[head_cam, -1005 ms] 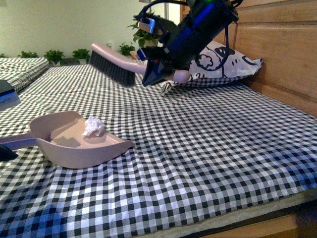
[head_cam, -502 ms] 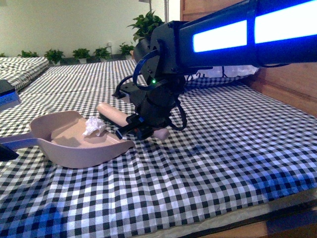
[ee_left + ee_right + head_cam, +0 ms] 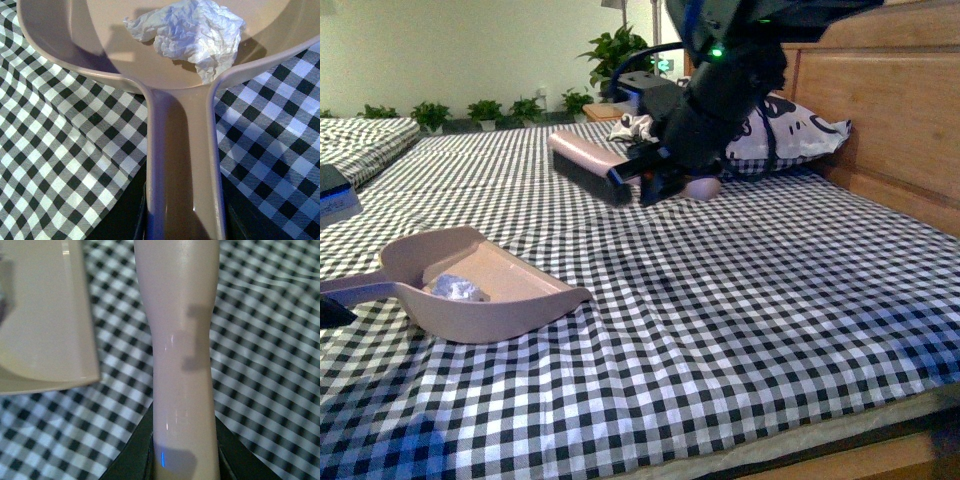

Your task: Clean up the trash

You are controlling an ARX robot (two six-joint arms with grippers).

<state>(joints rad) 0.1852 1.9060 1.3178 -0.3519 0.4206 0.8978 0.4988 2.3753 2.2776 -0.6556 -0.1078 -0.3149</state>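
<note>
The paper wad (image 3: 459,289) lies inside the pinkish dustpan (image 3: 520,306), near where the handle joins the pan, on the checked bedcover (image 3: 740,300); the left gripper (image 3: 182,220) is closed on the dustpan handle; the right gripper (image 3: 660,172) clamps the brush (image 3: 592,162) by its handle, holding it above the cover beside the pillow (image 3: 790,125).

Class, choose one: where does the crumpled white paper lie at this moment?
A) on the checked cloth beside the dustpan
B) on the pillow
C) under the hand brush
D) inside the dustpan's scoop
D: the crumpled paper rests inside the dustpan, near where its handle begins; the front view also shows it within the scoop.
</note>
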